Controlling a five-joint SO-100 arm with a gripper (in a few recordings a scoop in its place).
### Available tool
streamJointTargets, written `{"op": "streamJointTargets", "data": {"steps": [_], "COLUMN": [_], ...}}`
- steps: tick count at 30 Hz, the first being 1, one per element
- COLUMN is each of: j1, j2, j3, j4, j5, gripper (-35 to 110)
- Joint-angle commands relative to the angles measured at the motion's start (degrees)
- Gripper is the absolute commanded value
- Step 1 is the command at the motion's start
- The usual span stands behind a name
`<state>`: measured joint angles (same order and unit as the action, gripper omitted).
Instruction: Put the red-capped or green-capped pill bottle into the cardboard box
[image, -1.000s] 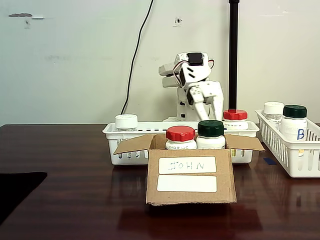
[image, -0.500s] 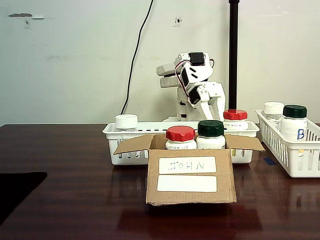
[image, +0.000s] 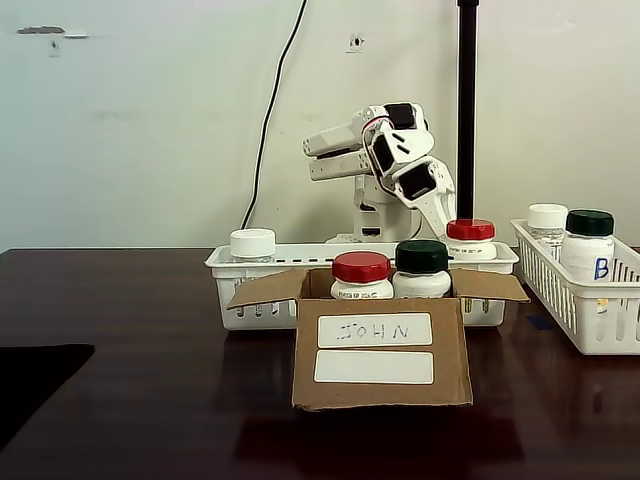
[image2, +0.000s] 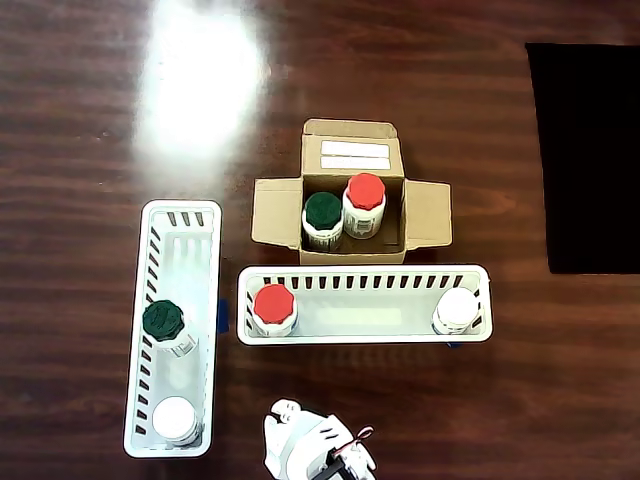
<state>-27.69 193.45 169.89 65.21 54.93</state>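
- At rest now, the gripper (image: 441, 225) has lifted off behind the cardboard box (image: 383, 352); fingers' opening unclear, seemingly empty.
- Green-capped pill bottle (image: 421, 270) stands upright inside that box, forward of the gripper.

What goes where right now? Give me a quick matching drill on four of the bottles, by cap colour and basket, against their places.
Things:
1. green-capped pill bottle
2. white-capped bottle
3. red-capped bottle
4. second green-capped bottle

Places, overhead view:
A. left end of the long basket
B. inside the cardboard box
C. side basket
D. right end of the long basket

Pairs: 1-B, 2-A, 3-D, 4-C
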Motion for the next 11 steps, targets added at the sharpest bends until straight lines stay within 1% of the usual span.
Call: {"op": "streamJointTargets", "data": {"steps": [1, 11], "j1": [-0.35, -0.35], "j2": [3.34, 3.34], "j3": [-0.26, -0.26], "j4": [0.35, 0.35], "j5": [-1.41, -4.39], "gripper": [2, 2]}}
